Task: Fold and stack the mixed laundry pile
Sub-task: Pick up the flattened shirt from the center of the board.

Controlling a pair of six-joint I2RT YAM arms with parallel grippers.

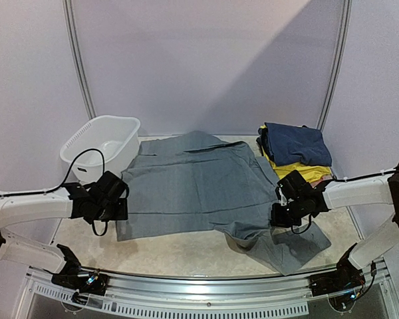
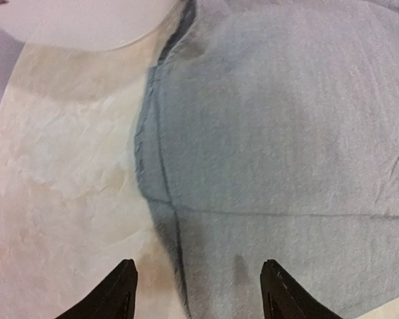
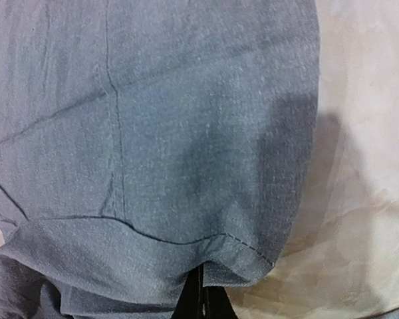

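Grey garment (image 1: 193, 186) lies spread for folding; right gripper (image 3: 201, 299) pinches its hem, closed tight, while left gripper (image 2: 199, 292) hovers spread wide over the opposite edge.

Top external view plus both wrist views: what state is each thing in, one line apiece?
grey garment: spread mostly flat on the table, its near right part rumpled.
folded stack: navy piece folded on top of yellow ones, back right.
white basin: upright, back left.
left gripper: open, over the garment's left edge.
right gripper: shut on the garment's hem.
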